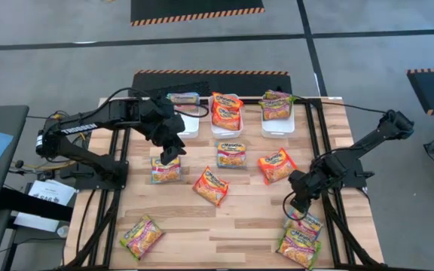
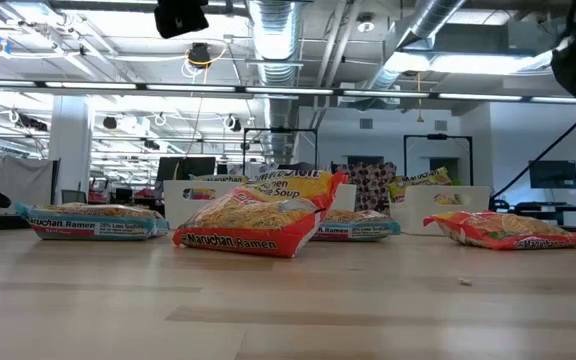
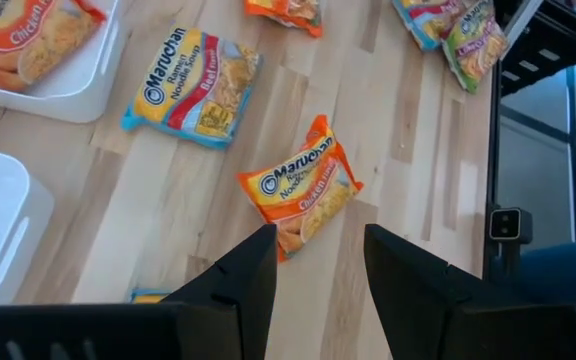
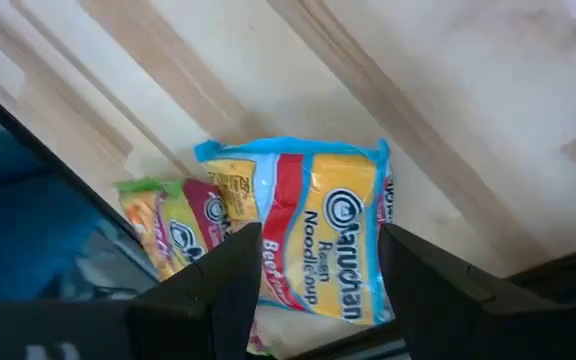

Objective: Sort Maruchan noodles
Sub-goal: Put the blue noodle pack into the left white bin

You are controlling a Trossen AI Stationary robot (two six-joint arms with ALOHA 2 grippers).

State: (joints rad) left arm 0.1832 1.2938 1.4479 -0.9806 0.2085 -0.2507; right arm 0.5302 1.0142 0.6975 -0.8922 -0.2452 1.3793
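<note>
Several Maruchan packets lie flat on the wooden table. My left gripper (image 1: 170,154) is open and empty, over the far edge of a blue packet (image 1: 166,170). Past its fingers, the left wrist view shows an orange packet (image 3: 298,185) and another blue packet (image 3: 193,85). My right gripper (image 1: 296,209) is open near the table's near right corner. It hovers over a blue packet (image 4: 318,235), one finger to either side, with a green-pink packet (image 4: 168,225) next to it. I see no touch.
Three white bins stand in a row at the far edge: the left one (image 1: 188,124) holds a blue packet, the middle one (image 1: 227,129) orange packets, the right one (image 1: 277,129) a green-pink packet. More packets lie mid-table (image 1: 210,185) (image 1: 276,165) and near the left corner (image 1: 142,236).
</note>
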